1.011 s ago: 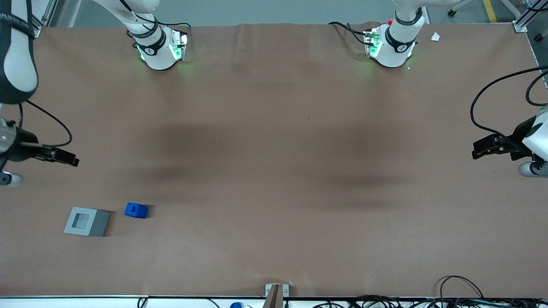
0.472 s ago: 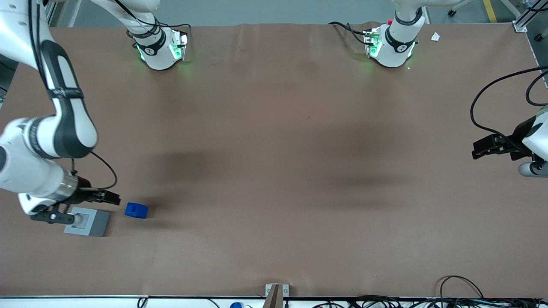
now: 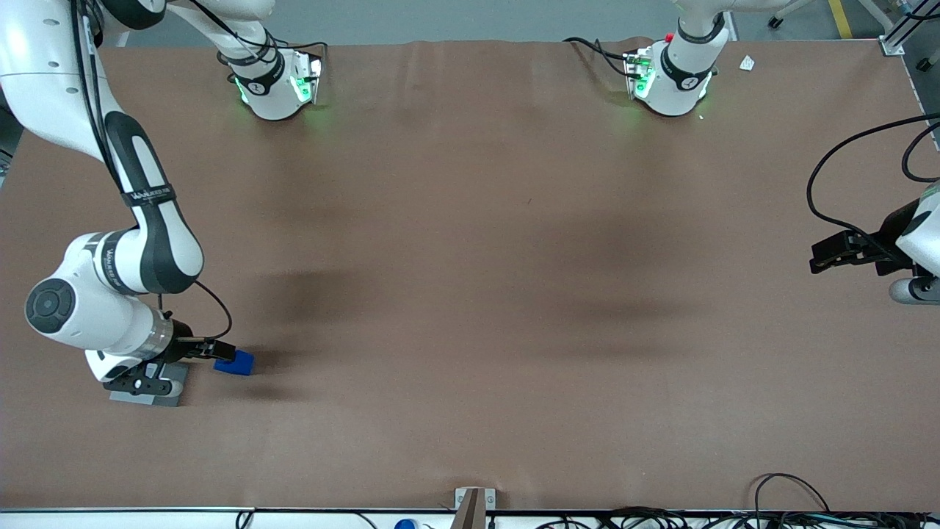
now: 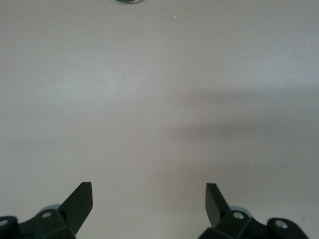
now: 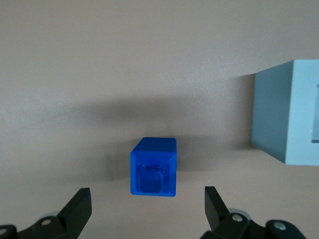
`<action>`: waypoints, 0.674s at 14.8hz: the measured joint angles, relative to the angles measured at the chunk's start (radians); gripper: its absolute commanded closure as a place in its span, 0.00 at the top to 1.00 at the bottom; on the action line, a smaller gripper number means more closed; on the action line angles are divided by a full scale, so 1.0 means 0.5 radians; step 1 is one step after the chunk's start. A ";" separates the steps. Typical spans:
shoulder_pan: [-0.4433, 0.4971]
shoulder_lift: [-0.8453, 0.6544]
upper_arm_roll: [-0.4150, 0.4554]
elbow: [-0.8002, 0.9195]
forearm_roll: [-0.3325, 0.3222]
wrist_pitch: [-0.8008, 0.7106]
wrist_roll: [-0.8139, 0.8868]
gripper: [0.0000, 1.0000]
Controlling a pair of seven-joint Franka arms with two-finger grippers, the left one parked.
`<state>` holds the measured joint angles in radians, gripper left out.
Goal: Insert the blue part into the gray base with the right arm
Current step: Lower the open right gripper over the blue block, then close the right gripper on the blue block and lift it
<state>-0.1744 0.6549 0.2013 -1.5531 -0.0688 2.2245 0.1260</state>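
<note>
The blue part [image 3: 236, 362] is a small bright-blue block lying on the brown table beside the gray base [image 3: 166, 399], toward the working arm's end of the table. The right arm's wrist hangs over the gray base and hides most of it in the front view. My gripper [image 3: 218, 351] is still well above the table, near the blue part. In the right wrist view the gripper [image 5: 148, 206] is open, and the blue part [image 5: 153, 167] lies just ahead of its spread fingertips, touching neither. The gray base [image 5: 288, 115] shows beside it, apart from it.
Brown cloth [image 3: 470, 294] covers the whole table. The two arm bases [image 3: 275, 84] stand at the edge farthest from the front camera. A metal bracket [image 3: 474, 502] and cables [image 3: 793, 507] sit at the nearest edge. A white scrap [image 3: 747, 63] lies near the parked arm's base.
The right arm has swung in from the table's side, passed over the gray base and brought its open gripper down toward the blue part, still well above it. Blue part and gray base have not moved.
</note>
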 measured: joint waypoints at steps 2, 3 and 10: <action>0.007 0.045 -0.001 0.004 -0.039 0.029 0.010 1.00; 0.010 0.070 -0.001 0.009 -0.050 0.056 0.014 1.00; 0.023 0.182 -0.003 0.033 -0.060 0.197 0.051 0.83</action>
<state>-0.1628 0.7457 0.1997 -1.5365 -0.0989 2.3232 0.1516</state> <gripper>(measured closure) 0.026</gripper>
